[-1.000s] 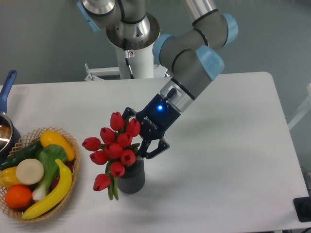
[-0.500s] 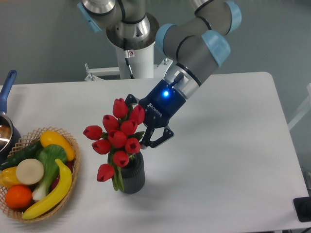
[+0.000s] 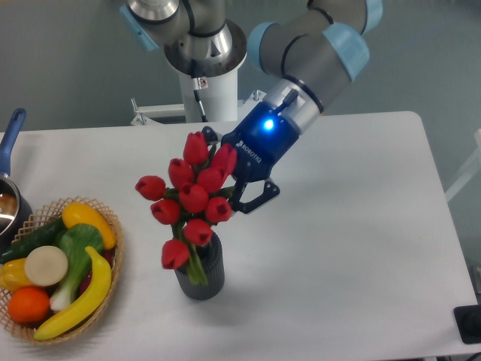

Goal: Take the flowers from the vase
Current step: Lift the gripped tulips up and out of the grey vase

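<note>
The flowers (image 3: 191, 195), a bunch of red closed tulip buds with green stems, are held up and tilted over the vase (image 3: 203, 272), a small dark grey ribbed cylinder standing upright on the white table. The stem ends still reach the vase's mouth. My gripper (image 3: 231, 188) comes in from the upper right, its black fingers (image 3: 255, 197) shut on the bunch behind the buds; the near finger shows, the other is hidden by buds.
A wicker basket (image 3: 113, 256) of toy fruit and vegetables stands at the front left. A pot with a blue handle (image 3: 10, 143) is at the left edge. The arm's white base (image 3: 207, 90) is behind the table. A dark object (image 3: 467, 323) sits at the lower right corner.
The gripper has risen and moved up-right with the flowers in it. The bunch has lifted, with more stem now showing above the vase's mouth. The vase has not moved.
</note>
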{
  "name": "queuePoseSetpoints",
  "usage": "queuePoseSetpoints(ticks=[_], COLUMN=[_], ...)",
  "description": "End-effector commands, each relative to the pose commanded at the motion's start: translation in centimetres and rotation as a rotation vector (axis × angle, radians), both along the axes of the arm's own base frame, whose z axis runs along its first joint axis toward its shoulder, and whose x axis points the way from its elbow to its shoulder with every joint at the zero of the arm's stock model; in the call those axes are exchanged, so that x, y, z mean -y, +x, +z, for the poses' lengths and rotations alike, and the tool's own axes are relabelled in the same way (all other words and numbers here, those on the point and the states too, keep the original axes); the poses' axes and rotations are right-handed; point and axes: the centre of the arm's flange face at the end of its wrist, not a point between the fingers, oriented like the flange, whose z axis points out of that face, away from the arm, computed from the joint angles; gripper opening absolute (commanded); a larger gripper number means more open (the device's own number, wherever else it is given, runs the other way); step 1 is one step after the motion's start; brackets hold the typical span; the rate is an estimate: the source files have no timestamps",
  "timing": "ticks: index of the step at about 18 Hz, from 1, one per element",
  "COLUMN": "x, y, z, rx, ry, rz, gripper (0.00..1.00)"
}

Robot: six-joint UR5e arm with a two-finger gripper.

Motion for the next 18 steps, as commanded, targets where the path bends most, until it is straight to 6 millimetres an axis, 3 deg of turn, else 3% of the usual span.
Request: queuePoseSetpoints(ticks=[7, 12, 18], x=[1.1, 4.1, 4.3], y=[-1.1, -3.9, -4.6], z=[0.8, 2.5, 4.4], rx=[0.020, 0.086, 0.045], ry=[0.045, 0.116, 0.129], rz=[0.004, 0.036, 0.043], gripper=[0.56, 0.56, 0.56])
